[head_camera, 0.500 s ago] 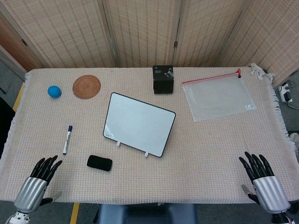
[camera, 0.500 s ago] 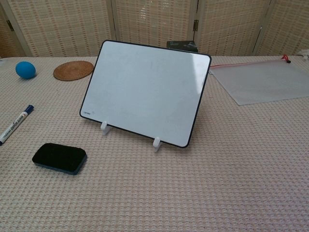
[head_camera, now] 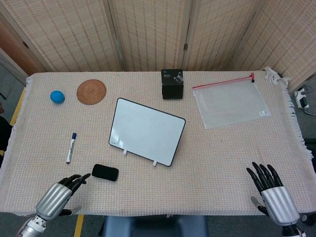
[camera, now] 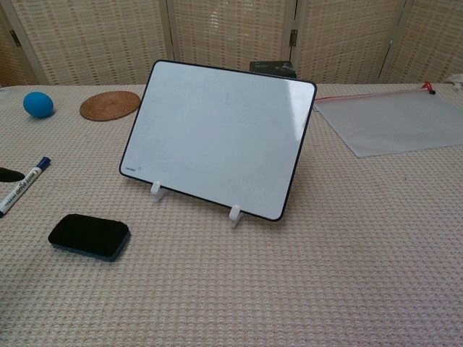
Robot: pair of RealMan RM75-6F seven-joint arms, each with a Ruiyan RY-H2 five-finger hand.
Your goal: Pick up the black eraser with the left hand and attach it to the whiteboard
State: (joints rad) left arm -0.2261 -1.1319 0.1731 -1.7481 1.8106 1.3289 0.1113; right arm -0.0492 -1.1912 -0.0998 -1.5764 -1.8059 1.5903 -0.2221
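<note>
Left hand (head_camera: 63, 193) — empty, fingers apart | black eraser (head_camera: 105, 172) — just right of fingertips

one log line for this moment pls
phase: reach | left hand: open, beside black eraser, not touching | right hand: open, idle | whiteboard: upright on stand

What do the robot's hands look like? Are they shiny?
Yes, partly. The left hand and the right hand look alike: slim black fingers on a smooth, shiny silver-grey back, rounded like a metal glove. Each has a small grey thumb piece at the side. No writing shows, but some cables show at the wrists.
</note>
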